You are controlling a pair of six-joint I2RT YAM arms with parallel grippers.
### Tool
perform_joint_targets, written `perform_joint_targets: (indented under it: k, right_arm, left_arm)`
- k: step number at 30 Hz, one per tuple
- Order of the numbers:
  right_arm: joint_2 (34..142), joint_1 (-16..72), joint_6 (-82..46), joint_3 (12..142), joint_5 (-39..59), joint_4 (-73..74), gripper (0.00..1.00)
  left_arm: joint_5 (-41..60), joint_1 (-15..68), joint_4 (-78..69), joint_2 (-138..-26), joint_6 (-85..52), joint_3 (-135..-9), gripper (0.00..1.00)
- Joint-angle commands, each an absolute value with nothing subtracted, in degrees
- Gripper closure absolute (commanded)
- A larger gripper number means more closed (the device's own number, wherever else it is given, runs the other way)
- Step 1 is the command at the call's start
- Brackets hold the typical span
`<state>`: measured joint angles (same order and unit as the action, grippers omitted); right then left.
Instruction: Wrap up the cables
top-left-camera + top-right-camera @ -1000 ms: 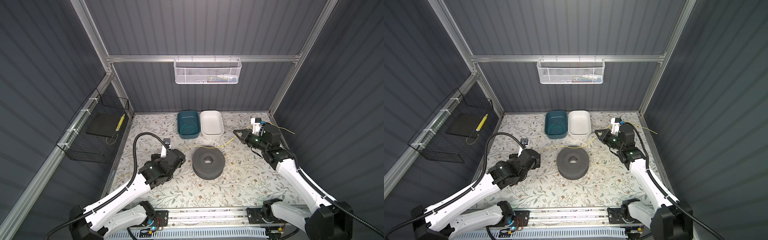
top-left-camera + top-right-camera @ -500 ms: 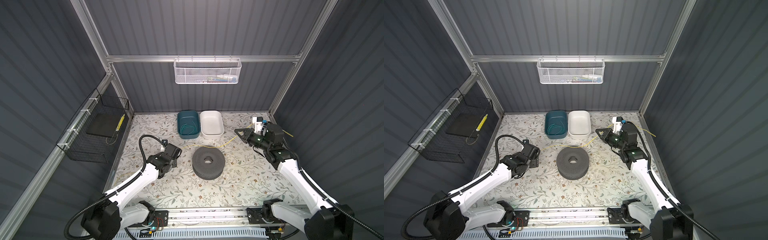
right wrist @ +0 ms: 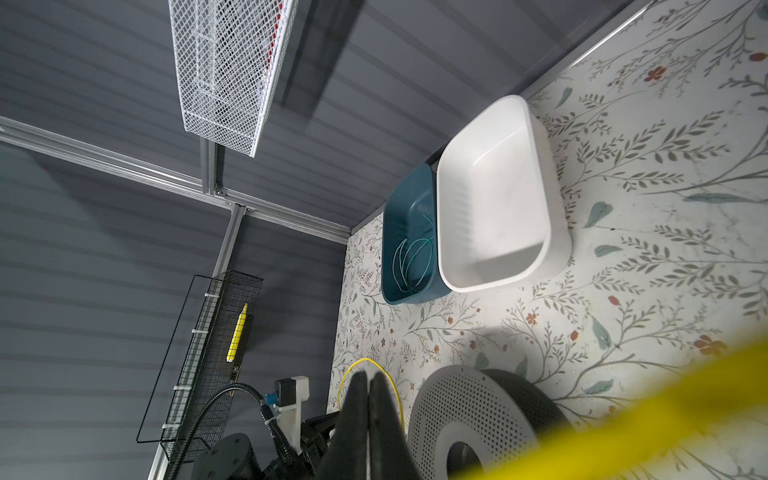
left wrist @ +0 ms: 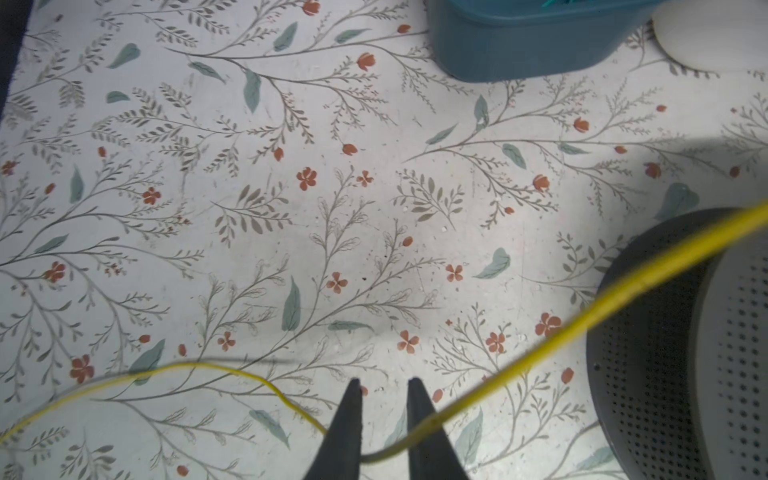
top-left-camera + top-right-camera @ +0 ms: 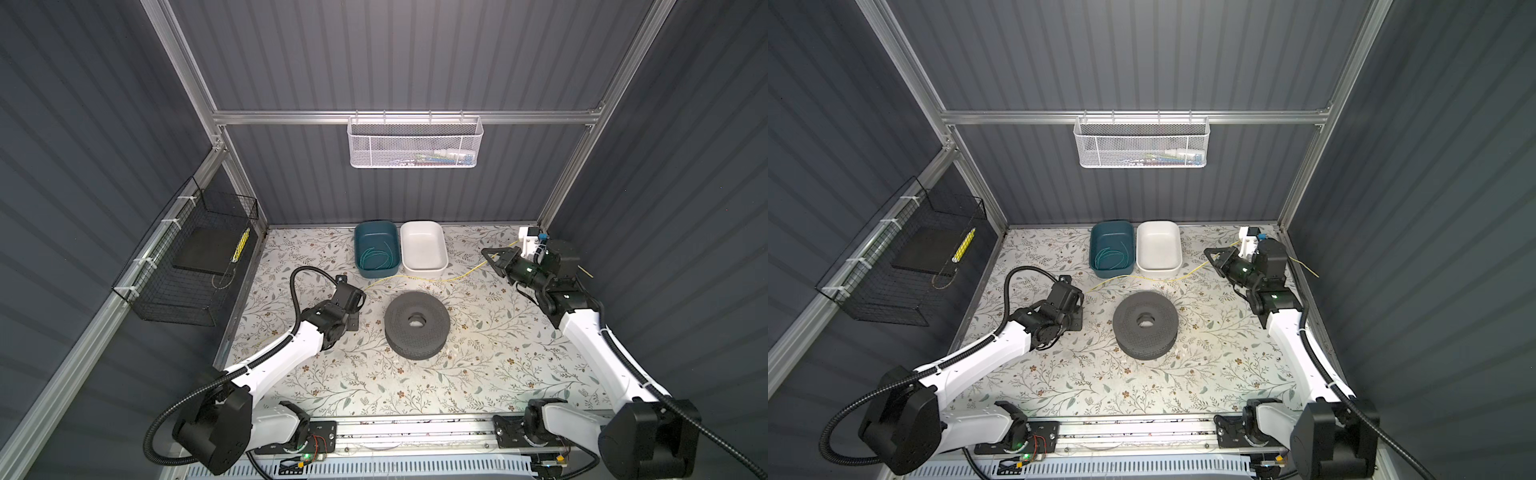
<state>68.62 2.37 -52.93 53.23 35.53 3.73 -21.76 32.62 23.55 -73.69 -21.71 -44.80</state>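
Note:
The yellow cable stretches across the table in front of the two trays, from my left gripper to my right gripper. In the left wrist view the yellow cable passes between the fingers of the left gripper, which stand a narrow gap apart, wider than the wire. The right gripper has its fingers pressed together on the yellow cable; a blurred length hangs close to the camera, and a tail sticks out behind the arm. The teal cable lies coiled in the teal tray.
A grey perforated spool stands mid-table, close to the left gripper. A white tray sits beside the teal one at the back. A black wire basket hangs on the left wall, a white mesh basket on the back wall.
My left arm has stretched out and lowered its gripper onto the yellow cable's left part, its jaws narrowing from wide open. The right gripper has shifted slightly rightward, still shut.

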Motion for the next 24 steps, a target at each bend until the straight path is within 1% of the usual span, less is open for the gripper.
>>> perform_joint_targets:
  k: [1,5,7,10,11,12,13,14,15,16,18,20,24]
  right_arm:
    - [71.01,0.97,-52.57,57.26,36.65,4.85,1.00]
    - [74.81,-1.16,-52.55,62.13,37.76,4.22,1.00]
    - [76.59,-1.78,-52.42,64.48,38.45,3.70,1.00]
    - [78.89,-2.57,-51.65,67.63,39.46,2.69,1.00]
    - [79.56,-2.84,-51.81,68.36,39.44,2.58,0.98]
    - [80.54,-3.23,-52.01,69.27,39.51,2.55,0.90]
    - [81.70,-3.74,-52.22,70.40,39.88,2.50,0.71]
    - [82.68,-4.26,-52.39,71.59,40.32,2.26,0.56]
    - [83.88,-5.00,-52.90,72.85,40.51,1.67,0.46]
    - [84.95,-5.59,-53.50,73.73,40.47,1.21,0.40]
    - [86.09,-6.45,-54.87,73.42,39.13,0.78,0.35]
    - [86.25,-6.78,-55.32,70.95,35.63,-0.28,0.30]
    - [86.48,-7.03,-56.83,62.88,36.69,2.61,0.25]
  left_arm:
    - [-16.79,32.52,22.25,-74.06,-20.26,-44.28,0.86]
    - [-14.91,32.53,21.89,-74.53,-19.65,-44.56,0.93]
    - [-14.48,32.56,21.46,-74.58,-19.43,-44.11,0.99]
    - [-12.85,32.61,21.09,-74.47,-19.64,-43.99,1.00]
    - [-12.29,32.61,21.03,-74.45,-19.76,-43.97,1.00]
    - [-11.43,32.69,20.92,-74.28,-19.77,-44.03,1.00]
    - [-10.66,32.85,20.83,-74.13,-19.76,-44.36,1.00]
    - [-10.25,33.08,20.96,-74.04,-19.86,-44.86,1.00]
    - [-9.67,33.51,21.05,-74.00,-19.87,-45.57,1.00]
    - [-9.20,34.07,21.21,-73.98,-20.20,-46.44,1.00]
    - [-8.59,35.19,21.43,-74.16,-21.01,-48.48,1.00]
    - [-7.11,35.68,21.00,-74.27,-22.87,-50.28,1.00]
    - [-5.28,35.68,17.05,-72.58,-27.12,-50.72,1.00]
